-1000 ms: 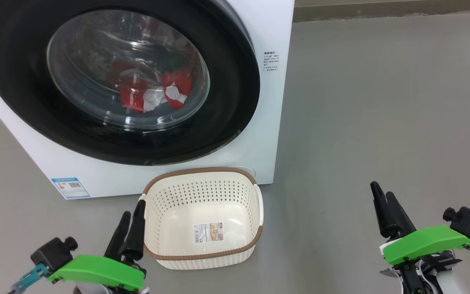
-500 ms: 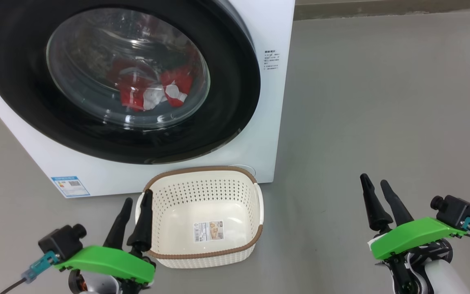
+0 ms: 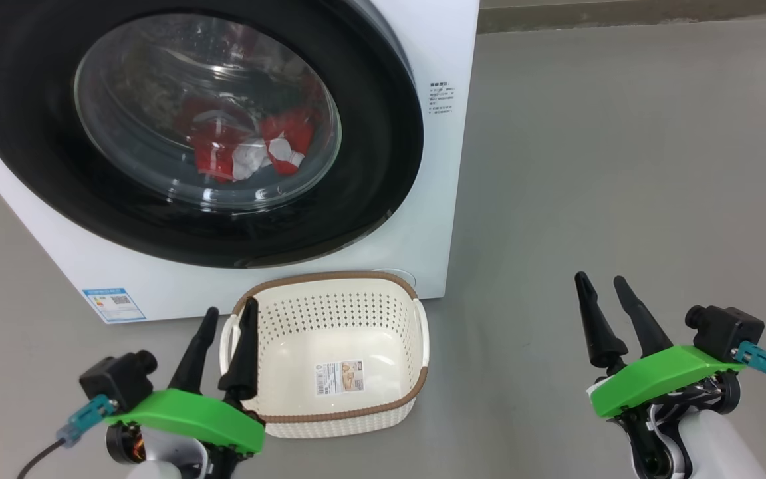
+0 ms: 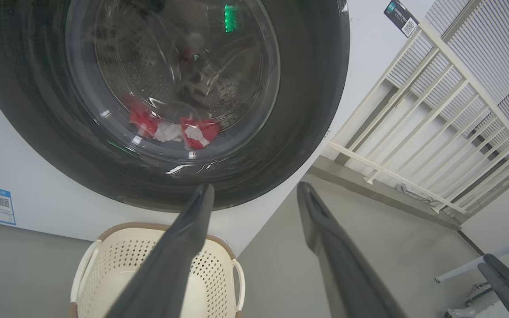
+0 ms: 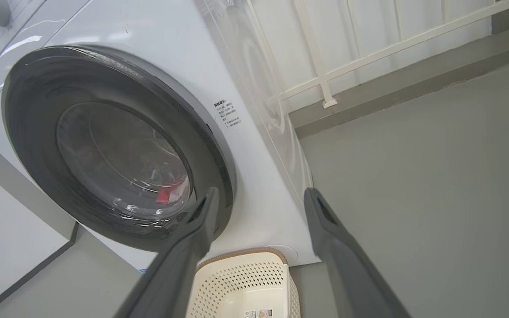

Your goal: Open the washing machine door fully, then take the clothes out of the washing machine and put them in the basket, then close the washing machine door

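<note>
door: washing machine door [image 3: 223,229] sits shut and flush on the front of the machine, black rim unbroken all round, glass bowl bulging toward the robot
clothes: clothes [image 3: 243,150] lie inside, low in the drum behind the glass, a red and white heap
machine: washing machine [image 3: 436,53] stands at the far left, with a blue label [image 3: 112,303] on its near lower left corner
basket: basket [image 3: 330,306] is on the floor [image 3: 622,166] just in front of the machine, under the door's lower edge, with nothing in it but a sticker
left claw: left gripper [image 3: 230,307] has its fingers spread apart and carries nothing, hovering low at the basket's left rim
right claw: right gripper [image 3: 599,278] also has its fingers spread apart and carries nothing, over bare floor well right of the basket
step: opening the door, not yet begun
how: hook a finger behind the rim on the side away from the hinge and pull along the door's arc, not straight out
hedge: the pull recess is probably on the right rim, but the views are too poor to be sure
watch: the basket sits close under the door, so keep the arm high enough to clear it
swing: carry the door fully open so the drum mouth is free
</note>
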Motion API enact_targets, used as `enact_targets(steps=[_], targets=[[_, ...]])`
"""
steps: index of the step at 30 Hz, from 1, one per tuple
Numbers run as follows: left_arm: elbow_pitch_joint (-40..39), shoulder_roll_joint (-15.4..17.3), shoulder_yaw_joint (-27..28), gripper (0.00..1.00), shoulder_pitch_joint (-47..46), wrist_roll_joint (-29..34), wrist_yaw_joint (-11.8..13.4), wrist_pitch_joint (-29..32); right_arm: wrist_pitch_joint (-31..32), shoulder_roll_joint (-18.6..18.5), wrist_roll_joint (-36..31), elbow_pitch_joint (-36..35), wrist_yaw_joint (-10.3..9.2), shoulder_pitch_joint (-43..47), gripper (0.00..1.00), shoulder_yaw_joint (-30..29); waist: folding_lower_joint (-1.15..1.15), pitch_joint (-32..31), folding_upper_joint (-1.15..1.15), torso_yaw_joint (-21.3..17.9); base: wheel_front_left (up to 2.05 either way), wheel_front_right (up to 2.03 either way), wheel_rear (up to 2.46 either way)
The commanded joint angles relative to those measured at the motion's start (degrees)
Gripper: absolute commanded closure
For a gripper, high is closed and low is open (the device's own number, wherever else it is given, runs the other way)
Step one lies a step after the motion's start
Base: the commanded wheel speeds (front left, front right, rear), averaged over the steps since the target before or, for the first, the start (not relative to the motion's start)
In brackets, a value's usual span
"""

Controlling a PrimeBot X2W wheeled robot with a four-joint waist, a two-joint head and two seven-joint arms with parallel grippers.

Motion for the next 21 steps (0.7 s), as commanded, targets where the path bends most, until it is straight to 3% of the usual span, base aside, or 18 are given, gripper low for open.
enact_targets(steps=[1,21], targets=[[-0.92,1.09,0.86,0.0,-3.01,2.09,0.45,-0.82,-1.0,-0.57,-2.23,-1.13,0.32,-2.87,0.0,1.13,0.0,-0.03,0.0,0.01,0.0,0.0,0.0],[0.97,1.26,-1.29,0.0,-6.09,14.93,1.68,-4.36,-4.53,-0.78,-15.55,0.52,0.4,-5.61,0.0,3.66,0.0,0.09,0.0,0.15,0.0,0.0,0.0]])
